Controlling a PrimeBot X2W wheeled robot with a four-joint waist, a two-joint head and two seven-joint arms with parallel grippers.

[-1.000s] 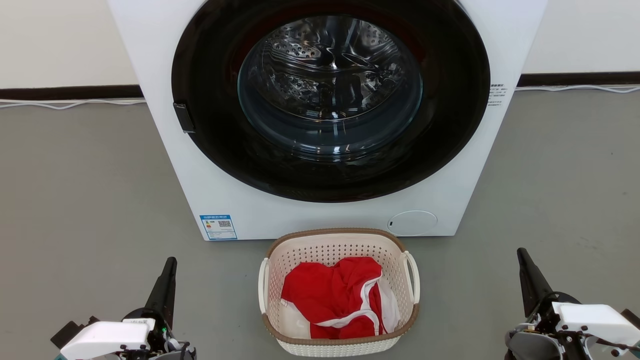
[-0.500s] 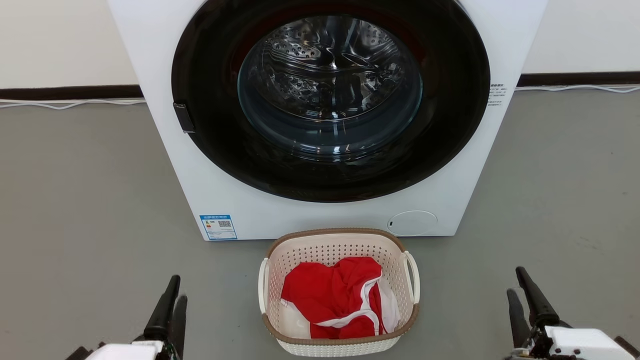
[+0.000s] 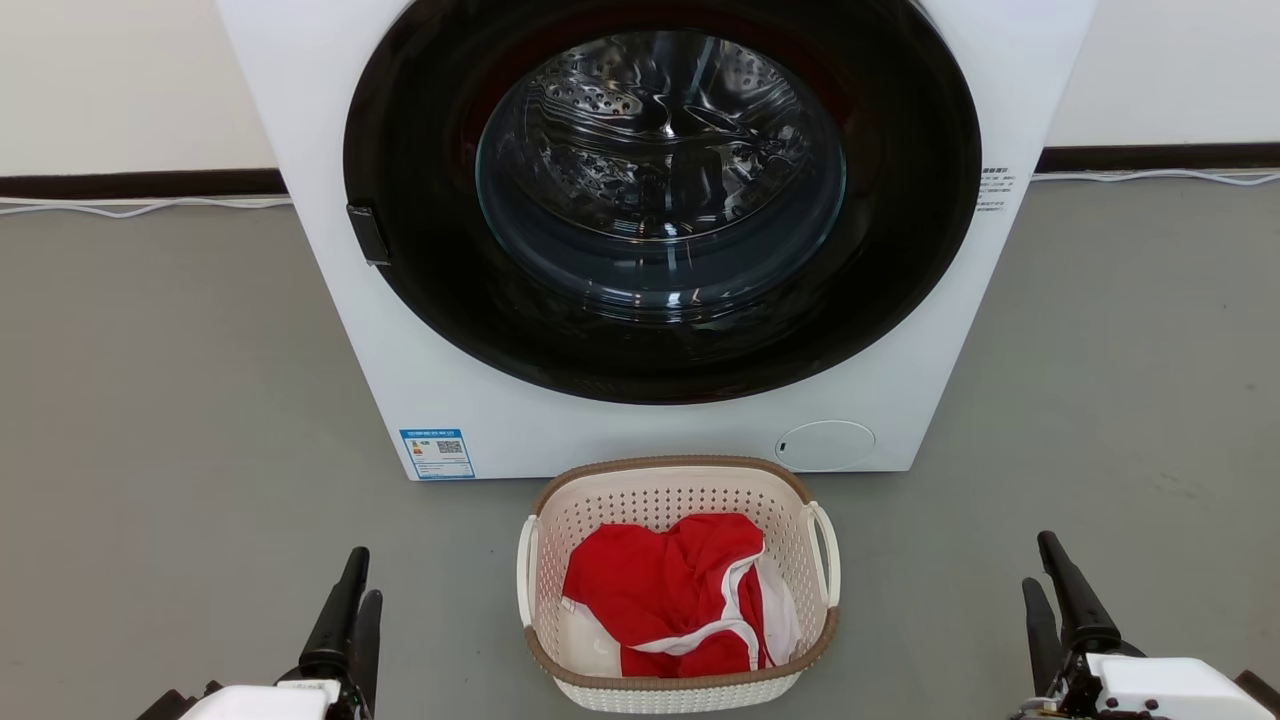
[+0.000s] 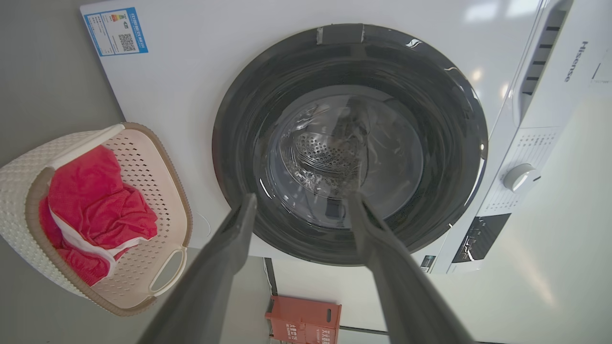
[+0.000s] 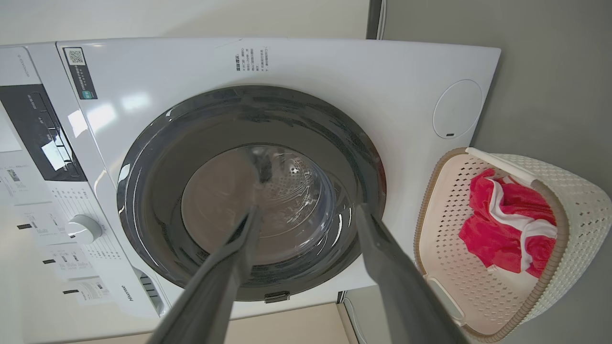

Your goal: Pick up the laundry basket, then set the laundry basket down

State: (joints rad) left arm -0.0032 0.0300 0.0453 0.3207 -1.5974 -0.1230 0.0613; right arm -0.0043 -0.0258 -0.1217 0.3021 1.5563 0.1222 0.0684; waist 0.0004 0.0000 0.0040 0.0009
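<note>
Fingers (image 4: 229, 248) parted, left gripper (image 3: 365, 575) and right gripper (image 3: 1037, 560) flank the laundry basket (image 3: 660, 505); gripping both side handles (image 3: 830, 555) evenly should keep it level.

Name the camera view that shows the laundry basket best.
The head view: the laundry basket sits centred and whole, seen from above, with the red garment inside plain. The left and right wrist views each show it sideways at the frame's edge.

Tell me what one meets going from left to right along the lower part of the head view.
The left gripper → laundry basket, holding a red garment → right gripper.
</note>
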